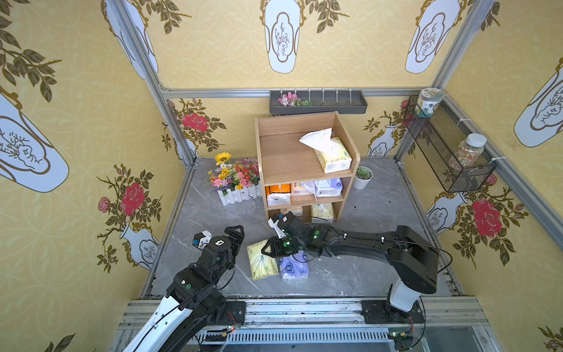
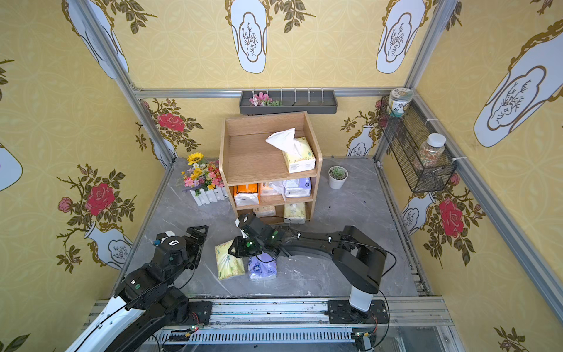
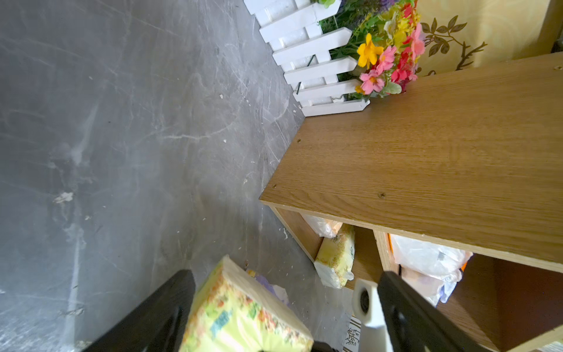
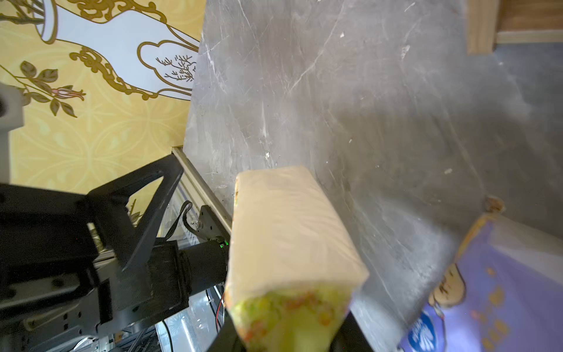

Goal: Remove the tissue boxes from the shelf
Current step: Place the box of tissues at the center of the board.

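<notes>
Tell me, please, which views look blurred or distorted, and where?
Right wrist view: the yellow-green pack goes soft at its near end, and the lavender pack is blurred. Left wrist view: the same pack is soft, the shelf sharp. Both top views: sharp and evenly lit throughout.

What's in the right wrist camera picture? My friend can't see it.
A pale yellow-green plastic-wrapped tissue pack fills the middle, in the jaws of the right gripper over the grey marbled tabletop. A lavender-purple tissue pack lies beside it.
</notes>
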Controlling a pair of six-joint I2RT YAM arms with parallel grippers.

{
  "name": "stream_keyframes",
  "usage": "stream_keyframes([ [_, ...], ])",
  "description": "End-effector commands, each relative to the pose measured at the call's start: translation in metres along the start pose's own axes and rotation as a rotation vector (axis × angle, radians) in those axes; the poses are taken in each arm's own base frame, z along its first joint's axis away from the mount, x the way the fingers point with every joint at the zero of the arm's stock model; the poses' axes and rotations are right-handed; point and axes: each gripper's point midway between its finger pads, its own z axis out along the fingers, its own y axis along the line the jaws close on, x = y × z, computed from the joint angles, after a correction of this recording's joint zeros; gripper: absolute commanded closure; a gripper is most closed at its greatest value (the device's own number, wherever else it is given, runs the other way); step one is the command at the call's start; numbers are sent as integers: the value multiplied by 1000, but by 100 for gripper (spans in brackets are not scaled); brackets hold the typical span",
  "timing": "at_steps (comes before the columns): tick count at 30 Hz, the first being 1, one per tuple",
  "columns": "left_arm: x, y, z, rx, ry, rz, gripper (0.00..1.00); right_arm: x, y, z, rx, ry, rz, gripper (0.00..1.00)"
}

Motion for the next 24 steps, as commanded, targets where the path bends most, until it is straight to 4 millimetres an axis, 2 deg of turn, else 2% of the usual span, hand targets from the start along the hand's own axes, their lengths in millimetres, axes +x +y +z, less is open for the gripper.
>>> stream_keyframes([
  [1,-6,7,-3,-21,-28,-11,0,-1,4,10,1,22,-3,85],
  [8,-2,26,-4,-48,-10,-53,0,14,-18,25,115,109,52,76],
  [11,-1,30,-4,-50,-6,-66,0,18,-22,22,140,122,74,70],
  [17,0,28,-4,-55,6,-48,0,25,-28,16,201,142,78,41],
  [21,1,26,-4,-60,9,-31,0,24,-23,4,256,103,39,34],
  [24,3,25,-2,-60,15,-27,0,22,-22,-4,285,75,25,33],
])
